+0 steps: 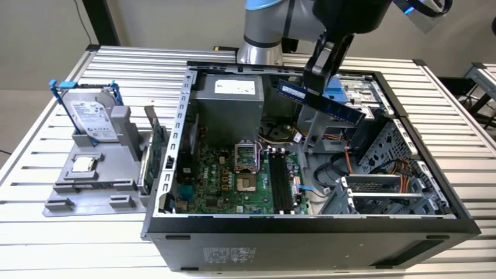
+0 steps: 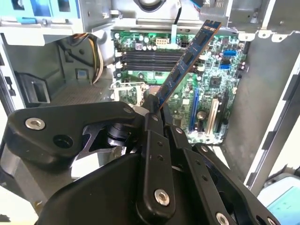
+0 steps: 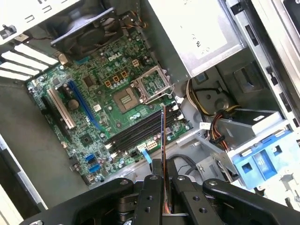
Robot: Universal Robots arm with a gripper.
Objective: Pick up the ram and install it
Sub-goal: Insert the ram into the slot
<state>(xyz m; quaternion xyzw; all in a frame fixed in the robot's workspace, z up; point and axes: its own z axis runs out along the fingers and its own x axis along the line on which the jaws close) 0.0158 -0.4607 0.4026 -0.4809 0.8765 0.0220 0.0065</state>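
The ram is a long dark blue stick with black chips, held tilted in the air above the open computer case. My gripper is shut on its upper edge. In the second wrist view the ram sticks out from between the black fingers toward the green motherboard. Edge-on in the first wrist view, the ram hangs above the black memory slots. The slots lie beside the open processor socket.
The case's metal walls surround the board. A grey power supply and drive cages with cables crowd the inside. On the exterior view's left, a grey stand holds a hard drive, a silver chip and a green card.
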